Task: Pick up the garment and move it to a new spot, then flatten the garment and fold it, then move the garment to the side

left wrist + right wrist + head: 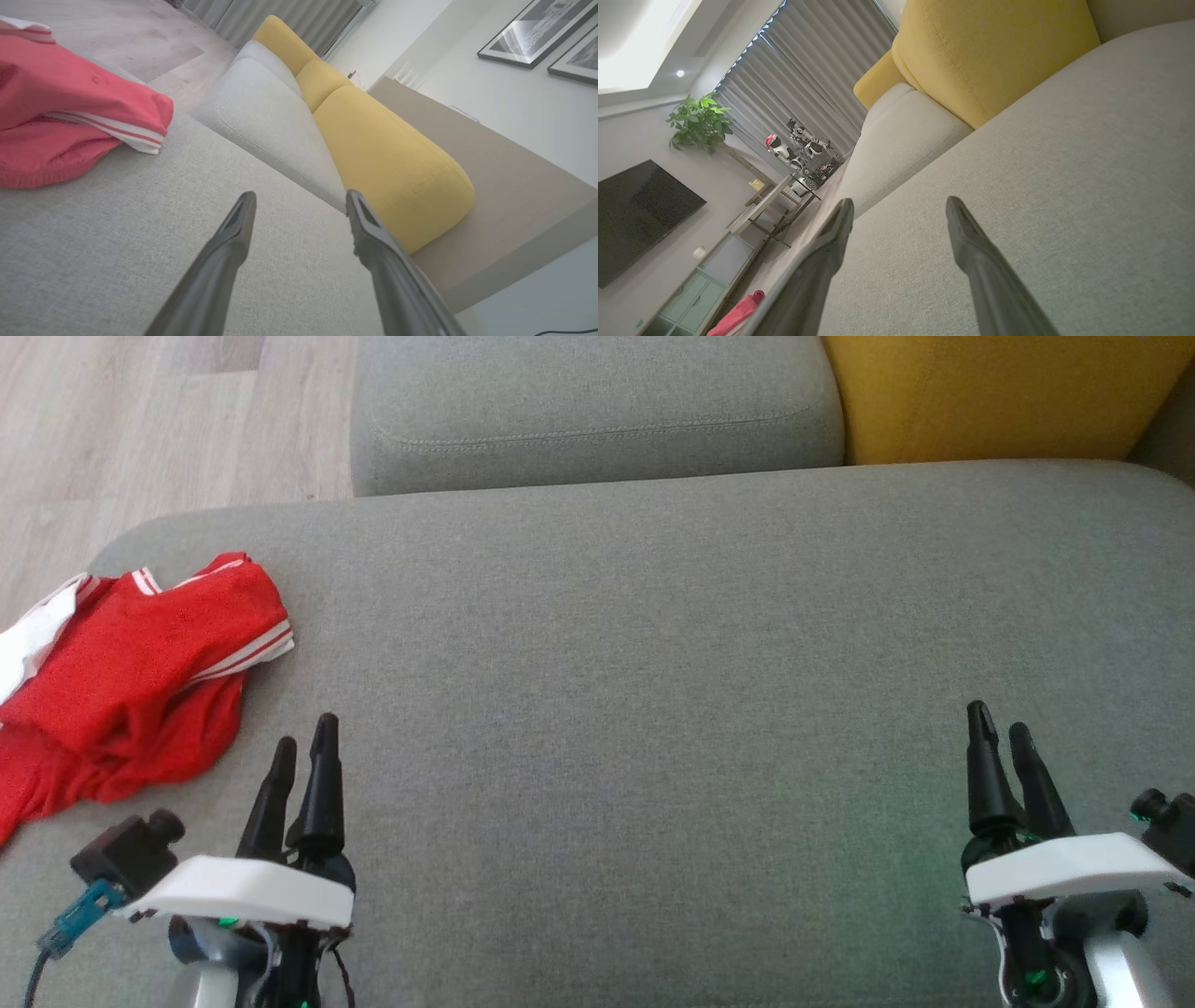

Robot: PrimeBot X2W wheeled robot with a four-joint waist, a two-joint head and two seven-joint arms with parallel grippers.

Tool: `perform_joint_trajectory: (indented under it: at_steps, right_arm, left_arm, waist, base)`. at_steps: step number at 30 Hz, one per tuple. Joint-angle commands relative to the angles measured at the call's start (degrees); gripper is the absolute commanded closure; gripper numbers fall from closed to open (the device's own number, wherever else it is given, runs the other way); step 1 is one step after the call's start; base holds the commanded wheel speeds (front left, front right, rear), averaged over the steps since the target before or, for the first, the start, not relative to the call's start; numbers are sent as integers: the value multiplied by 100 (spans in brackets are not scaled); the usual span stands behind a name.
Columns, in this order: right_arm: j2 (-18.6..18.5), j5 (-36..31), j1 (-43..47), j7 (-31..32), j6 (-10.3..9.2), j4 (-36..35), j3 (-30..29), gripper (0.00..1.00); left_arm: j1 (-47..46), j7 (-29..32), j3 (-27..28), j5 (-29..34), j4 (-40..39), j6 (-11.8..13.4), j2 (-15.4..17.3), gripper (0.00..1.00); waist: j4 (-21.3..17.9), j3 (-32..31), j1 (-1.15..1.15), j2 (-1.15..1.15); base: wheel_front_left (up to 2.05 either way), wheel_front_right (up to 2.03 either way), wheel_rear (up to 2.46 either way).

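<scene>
The big grey sofa seat [653, 709] runs off the head view at the right and at the bottom, so I can't see all of it. The yellow cushion [999, 392] at the back is cut off at the top. The red garment [140, 681] with white stripes lies bunched up at the far left end of the seat. Part of it goes past the left edge, and it is too crumpled for me to tell what kind of clothing it is.

I count one garment and one grey back cushion [597, 411]. In the left wrist view there are at least two yellow cushions and two framed pictures [528, 32] on the wall, both cut off. There are two hands. The left hand [306, 733] is just beside the garment but not touching it. The right hand [997, 719] is far away on the other side. Each hand has its two fingers apart and holds nothing.

The seat is flat, rough grey cloth. The floor [140, 420] is pale wood. The room has white walls, long grey curtains [812, 70], a dark TV [640, 219] and one green plant [698, 121].
</scene>
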Motion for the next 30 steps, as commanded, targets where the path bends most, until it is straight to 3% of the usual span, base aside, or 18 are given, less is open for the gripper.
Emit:
perform_joint_trajectory:
  at_steps: [1, 30]
  right_arm:
    - [-112, -239, -202, -91, -2, -257, 101, 0]
    - [-58, -2637, -155, -391, -3, -215, 366, 0]
  left_arm:
    - [-150, -81, 71, 234, -253, 38, 110, 0]
    - [-19, -568, -374, 2484, -175, 493, 312, 0]
  waist:
    - [0, -3, 0, 0]
    - [-9, -65, 0, 0]
  base:
    - [0, 0, 0]
    - [0, 0, 0]
